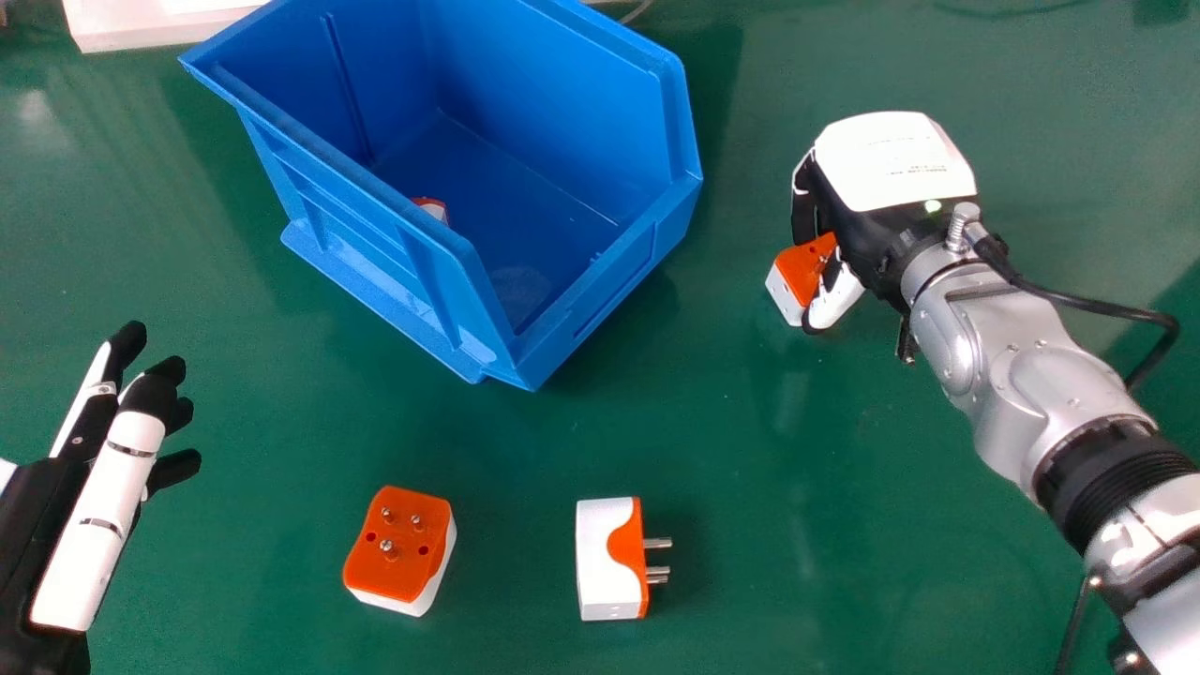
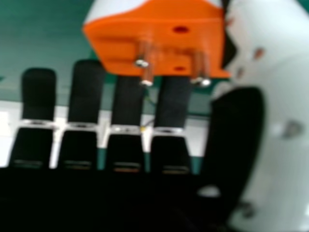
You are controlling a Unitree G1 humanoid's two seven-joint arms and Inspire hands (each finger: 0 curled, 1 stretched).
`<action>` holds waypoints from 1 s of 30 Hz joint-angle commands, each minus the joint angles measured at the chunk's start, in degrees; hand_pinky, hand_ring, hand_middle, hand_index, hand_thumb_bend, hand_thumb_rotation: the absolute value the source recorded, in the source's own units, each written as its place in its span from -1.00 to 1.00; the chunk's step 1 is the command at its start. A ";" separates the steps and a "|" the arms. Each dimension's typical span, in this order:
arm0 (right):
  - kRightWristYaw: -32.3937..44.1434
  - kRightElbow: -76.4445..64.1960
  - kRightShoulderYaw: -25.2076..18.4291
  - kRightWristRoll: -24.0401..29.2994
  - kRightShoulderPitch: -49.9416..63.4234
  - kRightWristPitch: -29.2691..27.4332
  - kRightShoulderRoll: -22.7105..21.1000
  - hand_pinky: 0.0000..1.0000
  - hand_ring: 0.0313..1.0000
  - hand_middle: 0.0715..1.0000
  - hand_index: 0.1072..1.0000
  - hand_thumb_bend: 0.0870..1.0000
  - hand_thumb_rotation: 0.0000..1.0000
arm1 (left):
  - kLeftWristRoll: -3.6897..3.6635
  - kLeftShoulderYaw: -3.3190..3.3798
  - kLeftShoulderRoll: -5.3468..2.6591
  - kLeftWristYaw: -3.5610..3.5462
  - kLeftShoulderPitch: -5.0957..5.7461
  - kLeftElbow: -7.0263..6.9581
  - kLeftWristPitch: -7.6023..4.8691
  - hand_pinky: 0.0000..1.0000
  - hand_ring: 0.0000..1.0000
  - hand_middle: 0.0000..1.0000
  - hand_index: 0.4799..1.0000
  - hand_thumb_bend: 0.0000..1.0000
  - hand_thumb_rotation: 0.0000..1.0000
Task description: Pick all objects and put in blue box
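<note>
In the head view, your blue box (image 1: 609,286) stood on the green table (image 1: 750,562), its open end toward you, with a small white-and-red piece (image 1: 433,209) partly visible inside, close to the wall on your left. To the right of the box, your right hand (image 1: 895,164) was low over the table with its fingers on one side of an orange-and-white adapter (image 1: 797,277) and its thumb on the other; the adapter lay tilted between them. Nearer you than the box lay two more: the left adapter (image 1: 398,548), metal pins up, and, well apart from it, the right adapter (image 1: 605,562), on its side with its pins pointing right. Your left hand (image 1: 108,516) was at the view's left side, apart from the box and the adapters, its fingers extended and loosely spread. In the right hand view, you had the right hand's fingers bent, side by side with gaps between them, closed on the adapter. The adapter's orange face was turned to your camera, pins and all, overlapping the tips of the two fingers nearest the thumb, and the thumb was right beside it; you could not tell whether it was gripped firmly.
</note>
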 commanded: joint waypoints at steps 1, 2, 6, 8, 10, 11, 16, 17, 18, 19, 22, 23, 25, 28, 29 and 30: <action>-0.96 -1.20 -0.89 0.28 -0.14 0.24 -1.00 -0.24 -0.09 -0.02 -0.24 -0.09 -1.00 | -0.03 0.07 -0.31 0.09 -0.02 -1.38 -1.45 0.75 0.87 0.92 0.98 0.07 1.00; -0.78 -1.44 -0.99 0.33 -0.05 0.38 -1.02 -0.24 -0.09 -0.02 -0.24 -0.09 -1.00 | -0.03 0.04 -0.33 0.10 -0.03 -1.42 -1.44 0.75 0.87 0.92 0.98 0.07 1.00; -0.10 -3.13 -1.66 0.74 0.58 0.62 -1.44 -0.24 -0.10 -0.02 -0.24 -0.09 -1.00 | 0.02 -0.04 -0.37 0.07 -0.11 -1.25 -1.58 0.75 0.87 0.92 0.98 0.07 1.00; 0.49 -4.59 -2.29 1.07 1.26 1.11 -1.62 -0.24 -0.10 -0.03 -0.24 -0.09 -1.00 | -0.03 -0.10 -0.41 0.05 -0.16 -1.22 -1.61 0.75 0.87 0.92 0.98 0.07 1.00; 0.97 -6.34 -2.95 1.39 2.24 1.70 -1.72 -0.24 -0.11 -0.03 -0.24 -0.09 -1.00 | -0.07 -0.11 -0.46 0.06 -0.12 -1.32 -1.62 0.75 0.87 0.92 0.98 0.07 1.00; 1.36 -7.48 -3.33 1.64 2.84 2.02 -1.81 -0.24 -0.11 -0.03 -0.24 -0.09 -1.00 | -0.14 -0.05 -0.46 0.03 -0.06 -1.43 -1.62 0.75 0.87 0.92 0.98 0.07 1.00; 1.63 -14.08 -5.55 2.69 6.90 3.18 -2.58 -0.25 -0.11 -0.03 -0.25 -0.09 -1.00 | -0.34 0.17 -0.31 -0.27 -0.12 -0.97 -2.10 0.75 0.86 0.92 0.98 0.06 1.00; 1.15 -15.07 -6.02 2.92 7.57 3.25 -2.72 -0.25 -0.11 -0.03 -0.25 -0.09 -1.00 | -0.30 0.18 -0.29 -0.29 -0.14 -0.82 -2.22 0.75 0.86 0.92 0.98 0.06 1.00; 0.80 -15.98 -6.49 3.07 8.15 3.38 -2.82 -0.26 -0.11 -0.03 -0.25 -0.09 -1.00 | -0.25 0.16 -0.27 -0.28 -0.16 -0.74 -2.27 0.75 0.86 0.92 0.98 0.06 1.00; 0.66 -17.13 -6.98 3.14 8.77 3.66 -2.96 -0.26 -0.11 -0.03 -0.25 -0.09 -1.00 | -0.21 0.14 -0.24 -0.26 -0.19 -0.70 -2.23 0.75 0.86 0.92 0.98 0.06 1.00; 0.39 -21.11 -8.50 3.28 10.86 4.13 -3.48 -0.27 -0.13 -0.02 -0.22 -0.10 -1.00 | -0.22 0.18 -0.13 -0.25 -0.30 -0.55 -2.16 0.75 0.87 0.92 0.98 0.06 1.00; 0.16 -22.26 -9.00 3.33 11.51 4.02 -3.66 -0.27 -0.13 -0.02 -0.22 -0.10 -1.00 | -0.15 0.12 -0.11 -0.20 -0.41 -0.46 -2.16 0.75 0.87 0.92 0.98 0.06 1.00; -0.06 -24.52 -9.99 3.24 12.76 4.08 -3.99 -0.28 -0.14 -0.03 -0.21 -0.10 -1.00 | -0.02 0.01 -0.05 -0.17 -0.66 -0.15 -2.23 0.75 0.87 0.92 0.98 0.06 1.00; -0.13 -27.95 -11.63 3.54 14.75 4.01 -4.42 -0.29 -0.15 -0.03 -0.19 -0.10 -1.00 | 0.09 -0.03 -0.02 -0.21 -0.89 0.21 -2.32 0.75 0.87 0.92 0.98 0.06 1.00; -0.09 -29.13 -12.16 3.63 15.46 3.96 -4.53 -0.29 -0.15 -0.03 -0.19 -0.10 -1.00 | 0.18 -0.09 0.00 -0.17 -1.07 0.32 -2.31 0.75 0.87 0.92 0.98 0.06 1.00; 0.05 -30.43 -12.68 3.70 16.23 4.07 -4.59 -0.29 -0.15 -0.03 -0.18 -0.10 -1.00 | 0.22 -0.14 -0.01 -0.13 -1.17 0.33 -2.26 0.75 0.87 0.92 0.98 0.06 1.00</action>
